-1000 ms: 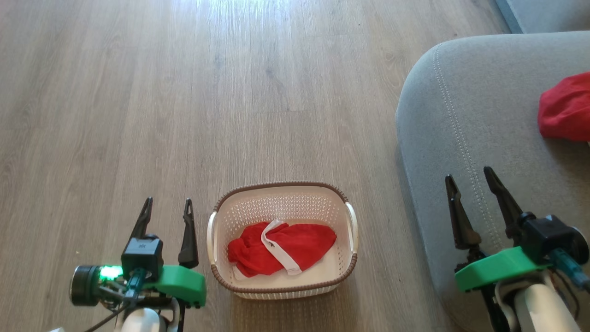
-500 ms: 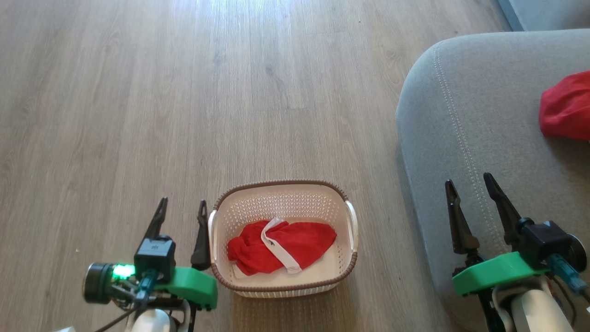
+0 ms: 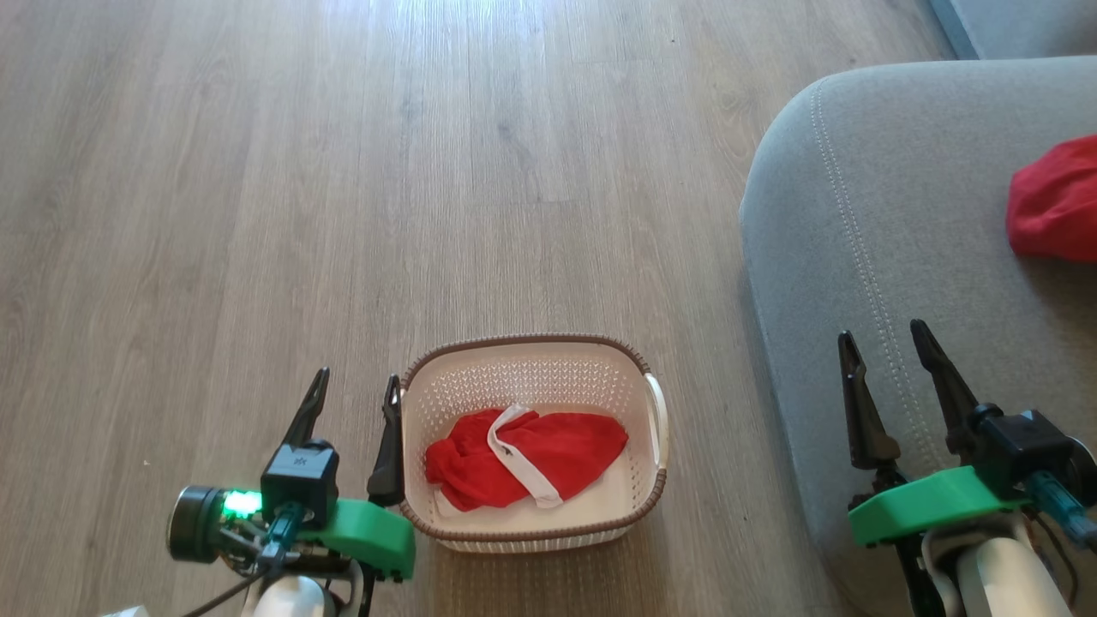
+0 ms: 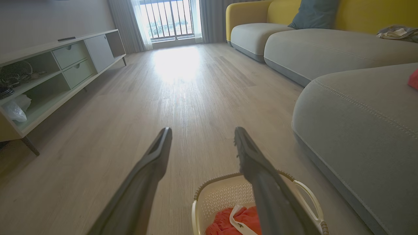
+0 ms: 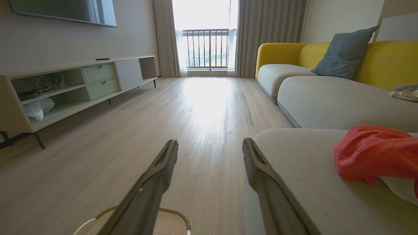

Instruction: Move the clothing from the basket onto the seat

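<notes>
A cream basket (image 3: 531, 364) with a brown braided rim stands on the wood floor. Inside it lies a red garment with a white band (image 3: 523, 458), also seen in the left wrist view (image 4: 233, 222). Another red garment (image 3: 1054, 201) rests on the grey seat (image 3: 908, 197) at the right, and shows on the cushion in the right wrist view (image 5: 372, 151). My left gripper (image 3: 358, 387) is open and empty, its right finger close beside the basket's left rim. My right gripper (image 3: 884, 338) is open and empty above the seat's front corner.
Wood floor (image 3: 343, 171) stretches ahead and to the left. A low pale cabinet (image 5: 75, 85) lines the left wall. A yellow sofa with grey cushions (image 5: 326, 88) and a blue pillow (image 5: 344, 54) stands far right. A balcony door (image 5: 204, 49) is at the far end.
My left gripper has moved right, up to the basket's left rim. The right gripper has shifted slightly right. Both stay open. The clothing has not moved.
</notes>
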`<state>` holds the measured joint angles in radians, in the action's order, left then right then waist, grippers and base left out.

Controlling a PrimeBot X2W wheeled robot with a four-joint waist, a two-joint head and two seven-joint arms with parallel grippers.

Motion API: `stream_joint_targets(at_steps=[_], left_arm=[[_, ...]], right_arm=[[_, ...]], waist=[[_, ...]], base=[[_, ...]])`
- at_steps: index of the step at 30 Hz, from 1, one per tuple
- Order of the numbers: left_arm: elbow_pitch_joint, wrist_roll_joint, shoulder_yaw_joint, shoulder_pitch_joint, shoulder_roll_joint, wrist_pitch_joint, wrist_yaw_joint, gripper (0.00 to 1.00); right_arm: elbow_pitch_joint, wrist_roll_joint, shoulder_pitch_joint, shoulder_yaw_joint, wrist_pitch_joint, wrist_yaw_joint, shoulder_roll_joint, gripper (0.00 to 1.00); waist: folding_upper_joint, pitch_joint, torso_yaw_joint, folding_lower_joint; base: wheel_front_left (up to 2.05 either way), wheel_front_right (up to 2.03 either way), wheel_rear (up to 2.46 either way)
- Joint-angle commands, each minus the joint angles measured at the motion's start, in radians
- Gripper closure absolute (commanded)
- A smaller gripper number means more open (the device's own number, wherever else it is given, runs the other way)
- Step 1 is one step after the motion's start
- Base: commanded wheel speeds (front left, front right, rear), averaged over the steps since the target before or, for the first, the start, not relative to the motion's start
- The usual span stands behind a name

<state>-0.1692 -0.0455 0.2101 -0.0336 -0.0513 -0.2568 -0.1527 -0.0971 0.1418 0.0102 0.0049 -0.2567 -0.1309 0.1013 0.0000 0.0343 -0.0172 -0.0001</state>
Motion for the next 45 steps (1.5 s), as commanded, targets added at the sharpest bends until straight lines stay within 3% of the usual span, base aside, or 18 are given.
stream_joint_targets(at_steps=[1, 33, 39, 45], left_arm=[[0.033, -0.004, -0.025, -0.013, 0.001, -0.005, 0.002, 0.0], [0.026, -0.013, -0.005, -0.022, 0.001, -0.005, 0.012, 0.0], [-0.003, -0.009, 0.01, -0.047, 0.001, -0.005, 0.04, 0.0], [-0.05, 0.02, 0.03, -0.131, 0.0, -0.005, 0.085, 0.0]], right_arm=[[0.033, -0.004, 0.029, 0.016, -0.005, 0.0, 0.003, 0.0], [0.034, -0.004, 0.041, -0.002, -0.005, 0.0, 0.01, 0.0], [0.031, -0.007, 0.056, -0.005, -0.005, 0.0, 0.003, 0.0], [0.036, -0.027, 0.09, 0.002, -0.005, 0.0, -0.008, 0.0]], waist=[[0.0, 0.0, 0.0, 0.0001], [0.0, 0.03, -0.008, 0.0001], [0.0, 0.107, -0.022, 0.0001], [0.0, 0.265, -0.046, 0.0001]], base=[[0.0, 0.0, 0.0], [0.0, 0.0, 0.0], [0.0, 0.0, 0.0], [0.0, 0.0, 0.0]])
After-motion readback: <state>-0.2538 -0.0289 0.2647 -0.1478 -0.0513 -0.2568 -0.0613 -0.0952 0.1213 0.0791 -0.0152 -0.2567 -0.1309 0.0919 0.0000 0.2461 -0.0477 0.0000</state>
